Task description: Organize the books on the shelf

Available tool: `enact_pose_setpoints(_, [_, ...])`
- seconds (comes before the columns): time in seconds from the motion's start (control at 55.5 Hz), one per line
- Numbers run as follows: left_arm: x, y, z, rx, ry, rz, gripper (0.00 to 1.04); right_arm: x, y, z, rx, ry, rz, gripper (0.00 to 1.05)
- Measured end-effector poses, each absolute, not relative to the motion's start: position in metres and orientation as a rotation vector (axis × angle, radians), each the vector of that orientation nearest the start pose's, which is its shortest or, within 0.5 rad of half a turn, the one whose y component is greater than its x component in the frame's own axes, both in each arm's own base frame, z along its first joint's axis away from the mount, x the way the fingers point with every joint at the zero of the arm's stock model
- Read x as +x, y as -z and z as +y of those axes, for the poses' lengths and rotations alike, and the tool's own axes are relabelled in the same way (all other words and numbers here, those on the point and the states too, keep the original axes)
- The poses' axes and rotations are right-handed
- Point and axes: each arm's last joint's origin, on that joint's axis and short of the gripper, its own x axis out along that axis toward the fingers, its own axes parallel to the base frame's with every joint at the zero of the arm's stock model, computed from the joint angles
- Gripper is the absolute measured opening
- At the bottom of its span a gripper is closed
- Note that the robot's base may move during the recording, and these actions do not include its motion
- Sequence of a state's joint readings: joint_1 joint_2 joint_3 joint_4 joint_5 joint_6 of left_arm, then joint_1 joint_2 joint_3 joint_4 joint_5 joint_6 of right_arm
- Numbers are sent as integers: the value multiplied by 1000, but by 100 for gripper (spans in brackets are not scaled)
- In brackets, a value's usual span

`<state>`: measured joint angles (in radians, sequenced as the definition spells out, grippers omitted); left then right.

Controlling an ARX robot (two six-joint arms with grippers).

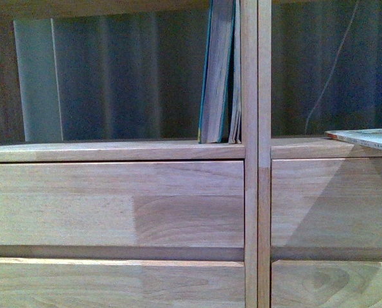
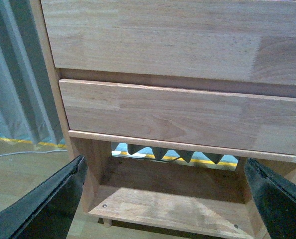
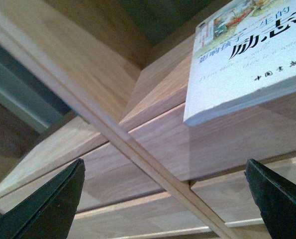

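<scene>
Teal book (image 1: 215, 70) stands upright on the shelf (image 1: 113, 152), propped against the divider (image 1: 250, 77). White-covered book (image 3: 237, 84) lies flat in the right compartment, probably awaiting standing. Left gripper (image 2: 165, 164) and right gripper (image 3: 165, 164) are both spread, empty.

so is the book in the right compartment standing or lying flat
Lying flat: the book rests cover up on the shelf board.
</scene>
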<state>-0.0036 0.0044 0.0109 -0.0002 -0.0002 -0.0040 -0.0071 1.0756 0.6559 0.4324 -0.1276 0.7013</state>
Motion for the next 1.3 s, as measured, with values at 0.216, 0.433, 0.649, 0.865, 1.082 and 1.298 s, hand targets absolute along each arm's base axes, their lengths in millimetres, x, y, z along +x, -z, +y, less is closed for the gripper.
enact_pose_setpoints(0.216, [97,-167,0,-4,3,-6,98,285,-283,-7,798,-39,89,98])
enact_pose_setpoints(0.433, [97,-167,0,-4,3,-6,98,308,-285,-26,867,26,57,98])
enact_pose_setpoints(0.649, [97,-167,0,-4,3,-6,98,321,-289,-46,934,76,23,98])
enact_pose_setpoints(0.865, [97,-167,0,-4,3,-6,98,327,-287,-53,1010,93,18,92])
enact_pose_setpoints(1.082, [97,-167,0,-4,3,-6,98,330,-290,-52,1038,104,2,55])
enact_pose_setpoints(1.298, [97,-167,0,-4,3,-6,98,331,-292,-52,1057,106,-11,20])
